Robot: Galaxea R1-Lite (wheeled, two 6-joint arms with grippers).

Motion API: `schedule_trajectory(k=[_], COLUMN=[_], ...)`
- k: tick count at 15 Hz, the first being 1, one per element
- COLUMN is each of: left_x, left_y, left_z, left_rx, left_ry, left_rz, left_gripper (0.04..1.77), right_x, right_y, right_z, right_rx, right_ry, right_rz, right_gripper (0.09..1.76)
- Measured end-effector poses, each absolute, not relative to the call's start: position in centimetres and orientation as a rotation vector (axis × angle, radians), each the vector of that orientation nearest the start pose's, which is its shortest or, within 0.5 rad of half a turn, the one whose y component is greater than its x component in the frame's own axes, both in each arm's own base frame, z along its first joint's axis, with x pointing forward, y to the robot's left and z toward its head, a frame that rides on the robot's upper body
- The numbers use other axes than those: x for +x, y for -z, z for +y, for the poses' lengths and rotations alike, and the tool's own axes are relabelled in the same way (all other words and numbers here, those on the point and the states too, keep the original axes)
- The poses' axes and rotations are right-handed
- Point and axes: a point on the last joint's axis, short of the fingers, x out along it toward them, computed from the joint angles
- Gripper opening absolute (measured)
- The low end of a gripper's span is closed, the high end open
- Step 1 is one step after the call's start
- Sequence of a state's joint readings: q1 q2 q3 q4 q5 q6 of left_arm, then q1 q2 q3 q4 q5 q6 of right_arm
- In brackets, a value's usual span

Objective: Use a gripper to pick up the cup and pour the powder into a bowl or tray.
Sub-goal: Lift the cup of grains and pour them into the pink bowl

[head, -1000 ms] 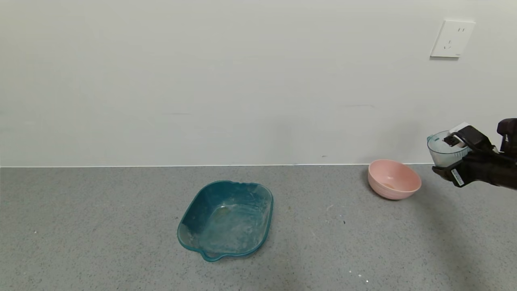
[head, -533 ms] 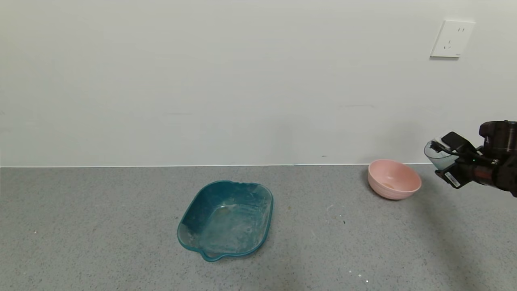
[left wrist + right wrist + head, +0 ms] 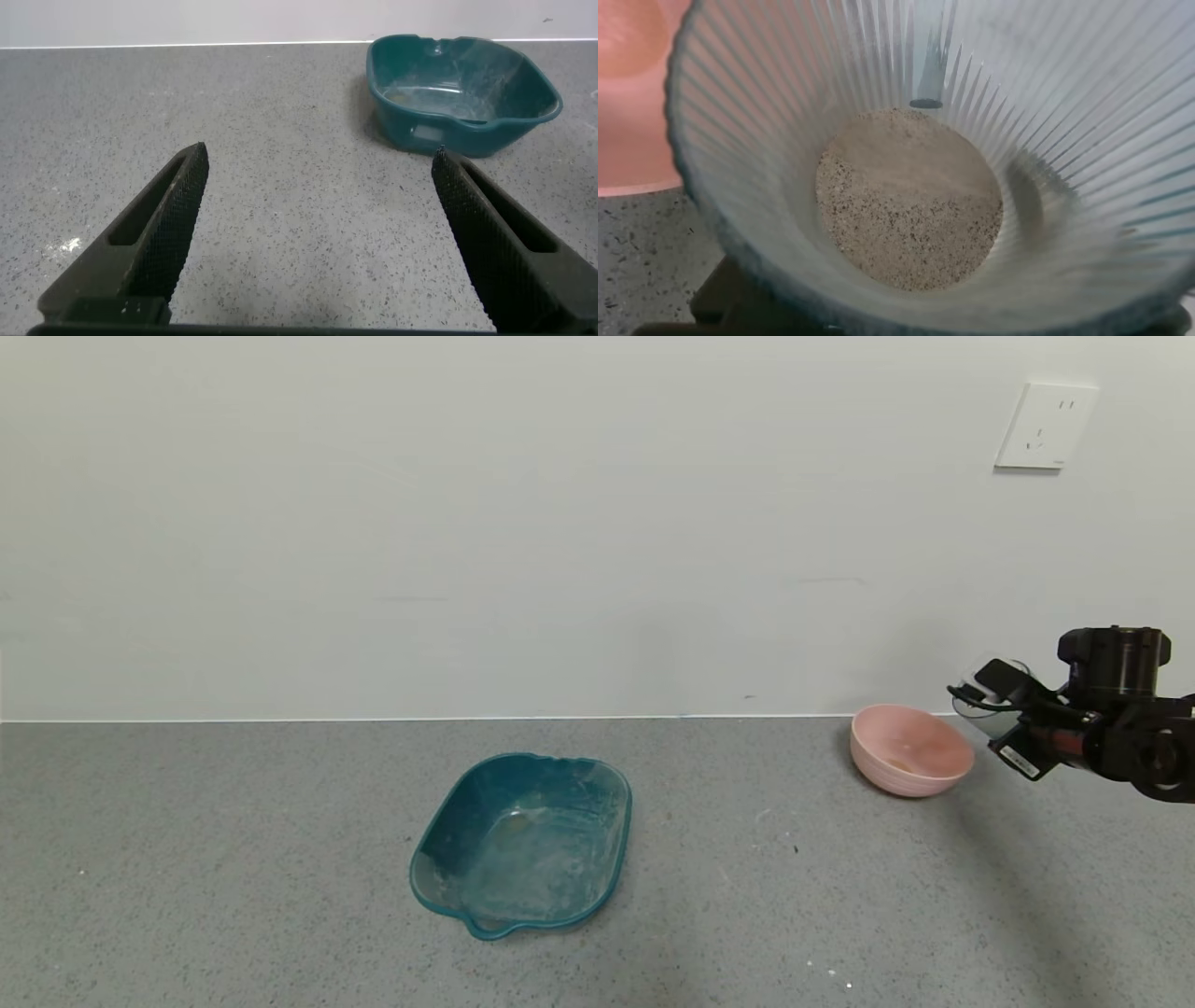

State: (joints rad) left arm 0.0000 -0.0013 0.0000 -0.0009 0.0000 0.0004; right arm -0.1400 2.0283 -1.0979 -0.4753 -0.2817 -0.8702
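My right gripper (image 3: 1004, 705) is shut on the clear ribbed cup (image 3: 978, 702) and holds it tilted in the air just right of the pink bowl (image 3: 910, 749). In the right wrist view the cup (image 3: 1046, 112) fills the picture, with pale tan powder (image 3: 910, 201) lying on its bottom, and the pink bowl (image 3: 631, 103) shows beside its rim. A little powder lies inside the bowl. My left gripper (image 3: 318, 187) is open and empty above the grey counter, out of the head view.
A teal squarish tray (image 3: 523, 845) with handles sits mid-counter, dusty inside; it also shows in the left wrist view (image 3: 462, 89). The white wall runs close behind the bowl, with a socket (image 3: 1046, 427) high at the right. The grey counter (image 3: 233, 859) stretches left.
My right gripper has moved left toward the pink bowl, lowered a little, and tipped the cup over toward the bowl. The bowl and tray have not moved.
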Motion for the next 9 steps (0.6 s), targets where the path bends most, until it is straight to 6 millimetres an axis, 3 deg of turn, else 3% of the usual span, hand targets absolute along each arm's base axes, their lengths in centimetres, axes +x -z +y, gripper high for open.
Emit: schedule_trajectory(k=[9], left_x=[-2.29], left_y=[-7.56], left_z=[0.0], left_rx=[0.0], left_ry=[0.0], left_rz=[-0.003], left_gripper=[1.72], right_x=[38.73], right_y=[-12.83], right_z=[-5.63], right_rx=[-1.104], right_ry=[0.151], right_rz=[0.653], right_gripper=[1.32])
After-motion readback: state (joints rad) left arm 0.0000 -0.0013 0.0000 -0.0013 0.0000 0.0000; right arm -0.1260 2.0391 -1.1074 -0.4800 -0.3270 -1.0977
